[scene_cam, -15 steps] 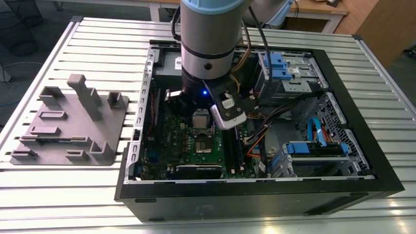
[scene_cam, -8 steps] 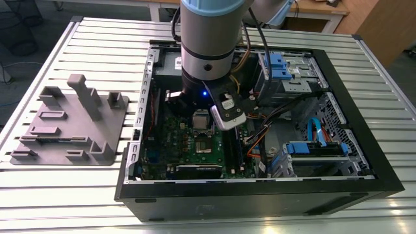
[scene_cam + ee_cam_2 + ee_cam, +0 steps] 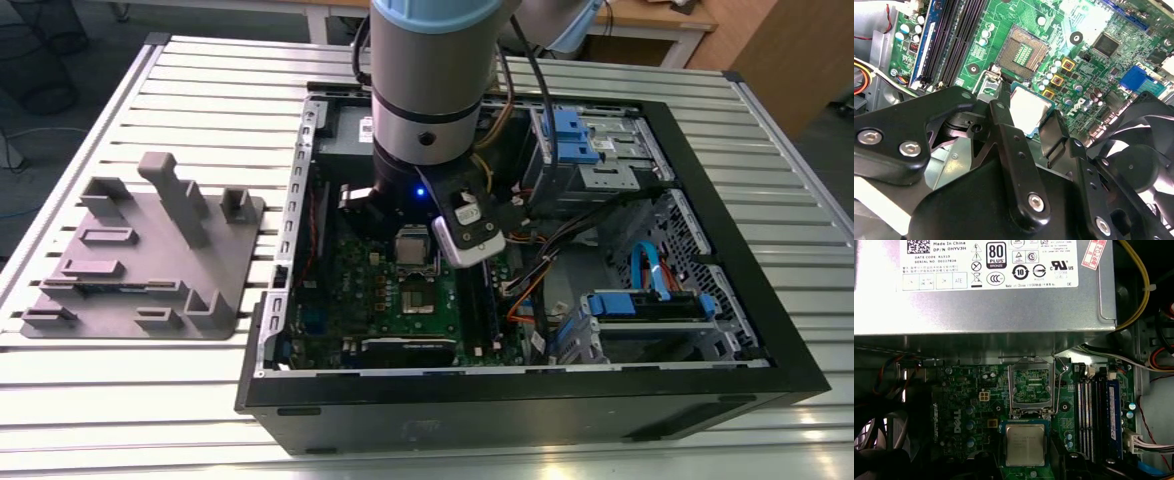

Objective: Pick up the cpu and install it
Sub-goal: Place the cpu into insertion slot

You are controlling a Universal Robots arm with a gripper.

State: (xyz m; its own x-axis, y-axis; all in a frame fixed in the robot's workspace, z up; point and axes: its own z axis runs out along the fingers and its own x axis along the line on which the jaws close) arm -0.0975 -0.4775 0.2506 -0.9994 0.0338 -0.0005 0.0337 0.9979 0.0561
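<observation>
Currently a robot arm (image 3: pixel 424 90) reaches straight down into an open computer case (image 3: pixel 534 385) that lies on its side on a slatted metal table (image 3: pixel 160 400). A grey plastic fixture (image 3: pixel 147 260) sits on the table outside the case, on the exterior view's left, well apart from the arm.

Inside the case, the gripper (image 3: pixel 1026 114) is clamped on the cpu (image 3: pixel 1030 107). In the second wrist view its two black fingers (image 3: pixel 1004 130) press against opposite edges of the chip. The cpu's silvery metal top faces up, with a thin blue-green rim around it.

The cpu (image 3: pixel 1025 444) is over the green board (image 3: pixel 954 410), just beside the socket (image 3: pixel 1029 385) and not over it. The socket (image 3: pixel 1024 50) is open, its contacts bare, with its metal frame swung open to one side. In the first wrist view the frame lies between the cpu and the large grey power supply (image 3: pixel 984 290). I cannot tell whether the chip touches the board beneath it.

Long black memory slots (image 3: pixel 1094 415) run alongside both the socket and the cpu, near them but not touching. A black fan (image 3: pixel 1139 165) sits close to the gripper, on the side away from the slots.
</observation>
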